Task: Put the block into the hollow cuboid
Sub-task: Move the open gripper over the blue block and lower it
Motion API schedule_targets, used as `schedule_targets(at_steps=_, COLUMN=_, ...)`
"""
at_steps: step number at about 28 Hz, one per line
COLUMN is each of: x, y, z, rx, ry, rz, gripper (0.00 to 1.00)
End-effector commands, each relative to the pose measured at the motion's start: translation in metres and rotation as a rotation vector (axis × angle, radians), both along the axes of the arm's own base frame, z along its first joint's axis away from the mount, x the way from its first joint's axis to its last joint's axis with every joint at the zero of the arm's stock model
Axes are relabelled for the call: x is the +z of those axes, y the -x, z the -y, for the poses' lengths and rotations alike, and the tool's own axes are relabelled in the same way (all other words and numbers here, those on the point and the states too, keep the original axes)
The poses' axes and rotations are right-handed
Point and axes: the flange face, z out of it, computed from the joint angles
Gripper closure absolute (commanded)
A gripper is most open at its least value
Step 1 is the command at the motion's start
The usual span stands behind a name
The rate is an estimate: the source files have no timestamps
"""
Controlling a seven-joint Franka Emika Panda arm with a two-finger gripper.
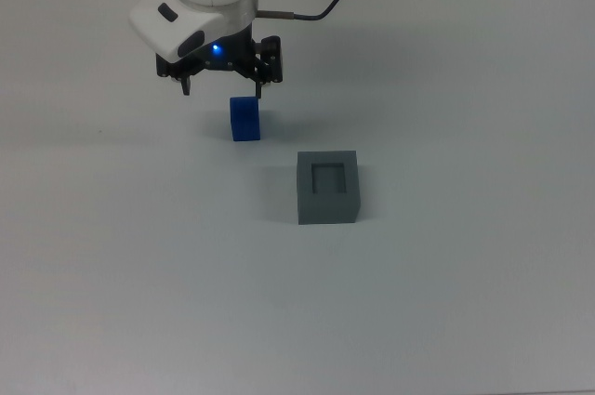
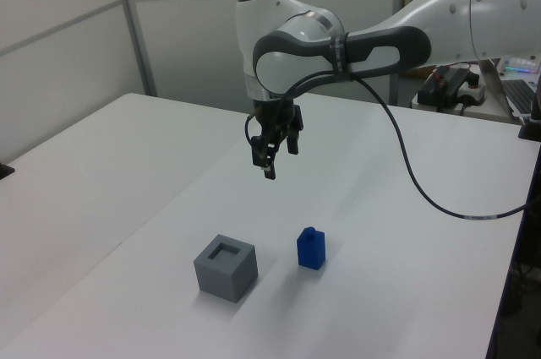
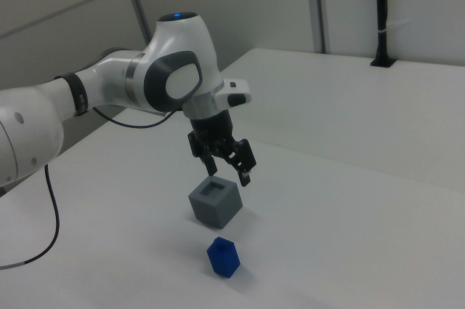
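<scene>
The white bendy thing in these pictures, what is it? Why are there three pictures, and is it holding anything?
That white bendy thing is a robot arm. At its end sits a black gripper with two fingers, which work like jaws for pinching things. The jaws are open now and hold nothing.

All three pictures show the same moment, taken by three cameras. The top view looks down from above. The left view and the right view look across the table from opposite sides.

Two things stand on the white table: a small blue block and a grey box with a square hole in its top. They stand apart, not touching. The hole is empty.

The gripper hangs in the air above the table, not touching the block. The job is to put the block into the box, and that has not happened yet.
</scene>
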Motion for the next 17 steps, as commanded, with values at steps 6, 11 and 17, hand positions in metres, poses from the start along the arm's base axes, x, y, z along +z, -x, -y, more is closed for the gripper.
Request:
schedule_targets(at_steps=6, x=0.021, y=0.063, z=0.012, rx=0.102, ry=-0.018, rz=-0.005, gripper=0.00)
schedule_targets(at_steps=11, x=0.004, y=0.078, z=0.014, rx=0.125, ry=-0.026, rz=0.032, gripper=0.00)
schedule_targets(at_steps=17, x=-0.044, y=0.084, z=0.008, rx=0.146, ry=-0.028, rz=0.033, gripper=0.00)
